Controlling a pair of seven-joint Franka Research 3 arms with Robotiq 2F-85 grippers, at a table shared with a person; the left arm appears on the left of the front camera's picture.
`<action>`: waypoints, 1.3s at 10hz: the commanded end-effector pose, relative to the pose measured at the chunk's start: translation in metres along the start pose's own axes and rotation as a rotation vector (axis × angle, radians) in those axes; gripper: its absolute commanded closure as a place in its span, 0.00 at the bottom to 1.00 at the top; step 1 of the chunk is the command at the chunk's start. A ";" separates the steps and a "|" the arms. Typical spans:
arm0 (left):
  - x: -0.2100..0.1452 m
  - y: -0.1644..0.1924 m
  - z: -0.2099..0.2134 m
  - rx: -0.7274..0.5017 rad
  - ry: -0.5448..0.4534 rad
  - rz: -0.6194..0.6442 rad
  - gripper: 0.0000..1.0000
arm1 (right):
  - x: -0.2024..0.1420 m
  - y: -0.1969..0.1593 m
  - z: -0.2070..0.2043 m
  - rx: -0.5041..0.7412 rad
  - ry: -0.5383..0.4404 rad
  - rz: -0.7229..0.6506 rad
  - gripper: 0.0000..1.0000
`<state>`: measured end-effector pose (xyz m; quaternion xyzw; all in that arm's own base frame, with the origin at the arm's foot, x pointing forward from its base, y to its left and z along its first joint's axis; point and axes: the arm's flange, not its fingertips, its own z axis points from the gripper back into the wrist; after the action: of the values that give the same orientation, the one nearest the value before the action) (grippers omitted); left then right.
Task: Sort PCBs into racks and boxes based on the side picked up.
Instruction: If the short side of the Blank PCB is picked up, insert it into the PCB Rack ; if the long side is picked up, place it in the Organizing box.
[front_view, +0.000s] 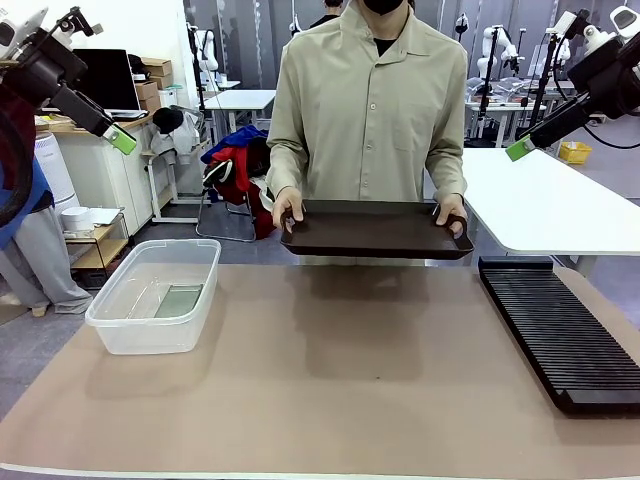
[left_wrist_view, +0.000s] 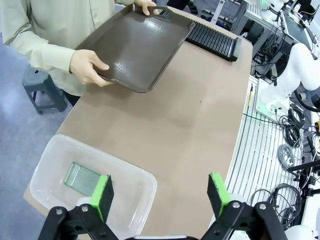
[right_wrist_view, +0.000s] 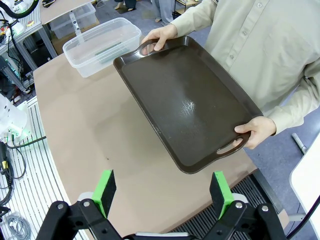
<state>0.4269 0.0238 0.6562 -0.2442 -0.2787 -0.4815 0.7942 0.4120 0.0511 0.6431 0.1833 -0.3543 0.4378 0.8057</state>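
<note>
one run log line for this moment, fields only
left gripper: open, raised over tub | right gripper: open, raised | tray: bare, held by person | PCB: in tub | rack: nothing slotted

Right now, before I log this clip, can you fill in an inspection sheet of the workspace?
Surface: tan table, bare in the middle.
Job's things: clear tub at the robot's left holds one green PCB; black rack at the right, slots look empty.
Clutter: brown tray, bare, held above the far edge by the person's hands, not resting on the table.
Grippers: left gripper open, above the tub's near edge; right gripper open, raised; both hold nothing.
Cables: loose cables lie beside the table.
Surroundings: other tables, shelves and boxes behind the person.
</note>
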 end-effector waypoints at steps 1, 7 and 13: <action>0.000 -0.001 0.000 -0.006 0.009 -0.004 0.00 | -0.001 0.000 -0.002 0.005 -0.008 0.000 0.00; 0.000 -0.001 0.000 -0.006 0.009 -0.004 0.00 | -0.001 0.000 -0.002 0.005 -0.008 0.000 0.00; 0.000 -0.001 0.000 -0.006 0.009 -0.004 0.00 | -0.001 0.000 -0.002 0.005 -0.008 0.000 0.00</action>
<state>0.4269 0.0237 0.6562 -0.2443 -0.2786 -0.4816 0.7942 0.4120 0.0511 0.6431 0.1833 -0.3543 0.4378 0.8057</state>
